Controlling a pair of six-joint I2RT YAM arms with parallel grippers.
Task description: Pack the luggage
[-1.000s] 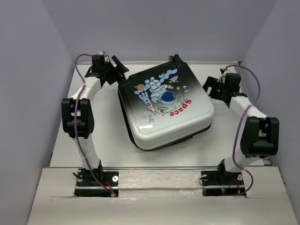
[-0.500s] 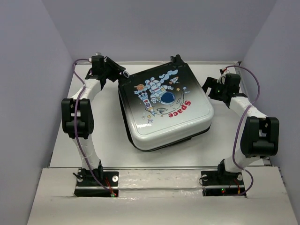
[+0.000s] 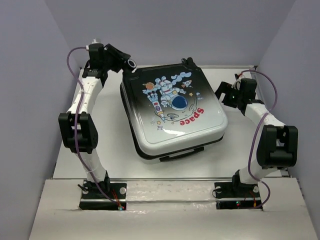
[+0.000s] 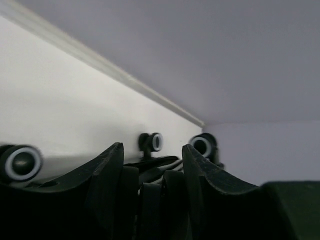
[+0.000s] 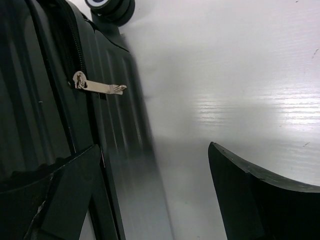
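The luggage (image 3: 172, 112) lies shut on the table, astronaut picture and red "Space" facing up. My left gripper (image 3: 126, 66) is at its far left corner and is shut on a wheel. The left wrist view shows this wheel between my fingers, with black wheels (image 4: 202, 146) beyond my left gripper (image 4: 152, 148). My right gripper (image 3: 223, 93) is open beside the luggage's right side. In the right wrist view my right gripper (image 5: 153, 147) has its left finger against the black side (image 5: 105, 100), below a metal zipper pull (image 5: 100, 87).
The white table (image 3: 110, 135) is walled by lilac panels on the left, back and right. A black carry handle (image 3: 181, 154) sticks out from the luggage's near edge. Another wheel (image 5: 110, 5) shows at the top of the right wrist view.
My left gripper has risen, taking the luggage's far left corner with it. The luggage has tilted and turned a little, showing its near handle. The right arm has barely moved.
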